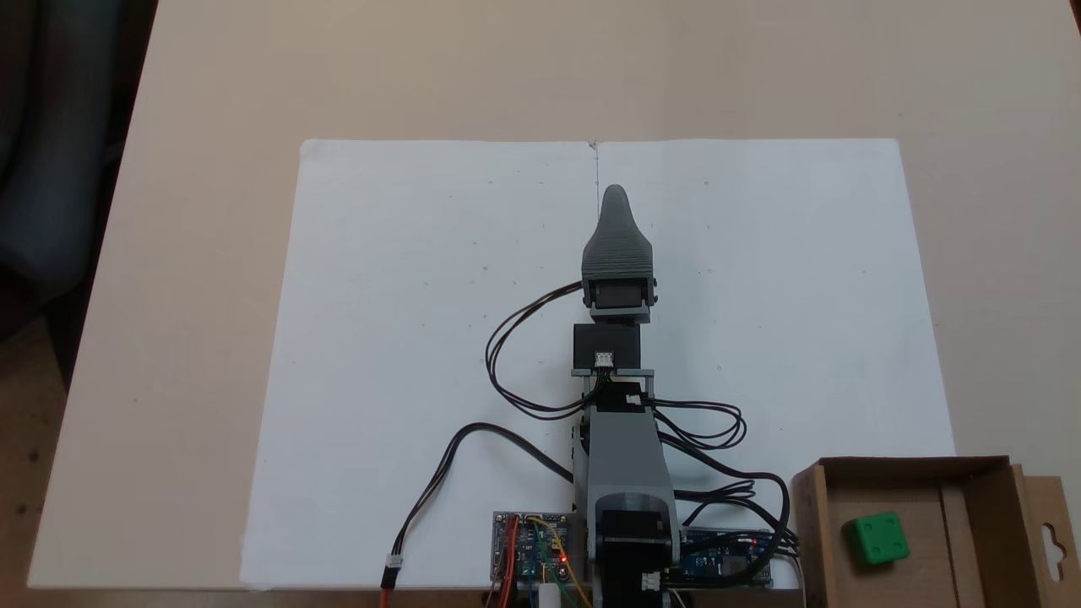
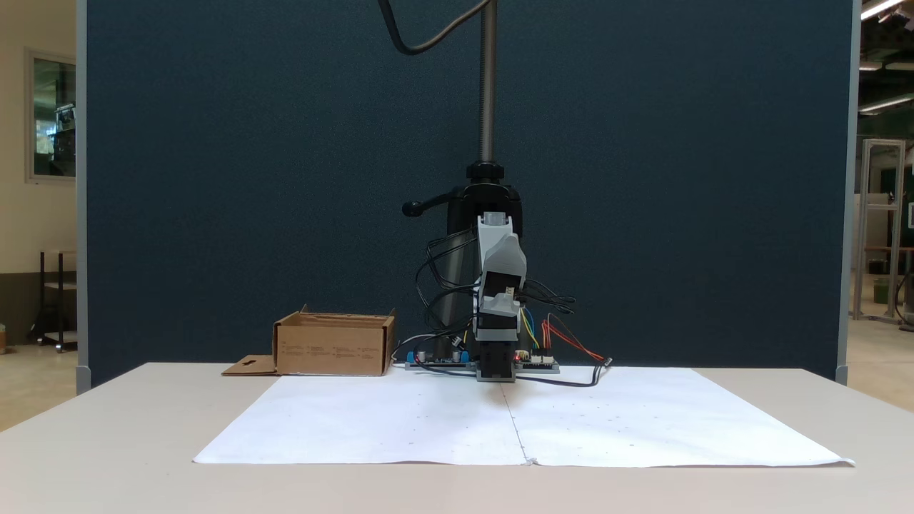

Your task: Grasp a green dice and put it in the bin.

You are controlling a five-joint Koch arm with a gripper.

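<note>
- The dice (image 1: 877,539) lies on the floor of the bin (image 1: 808,523), four pips up, at the table's (image 1: 211,101) near right corner in the top-down fixed view.
- The gripper (image 1: 615,196) points out over the white paper (image 1: 405,338), well apart from both; its jaws are part open.
- Judged from this, the drop is done; nothing remains but parking the arm.

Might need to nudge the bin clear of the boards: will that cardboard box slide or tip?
The bin looks like thin cardboard, so probably light and easily slid. Low and wide, it seems unlikely to tip. The green dice inside lies loose and may shift.
</note>
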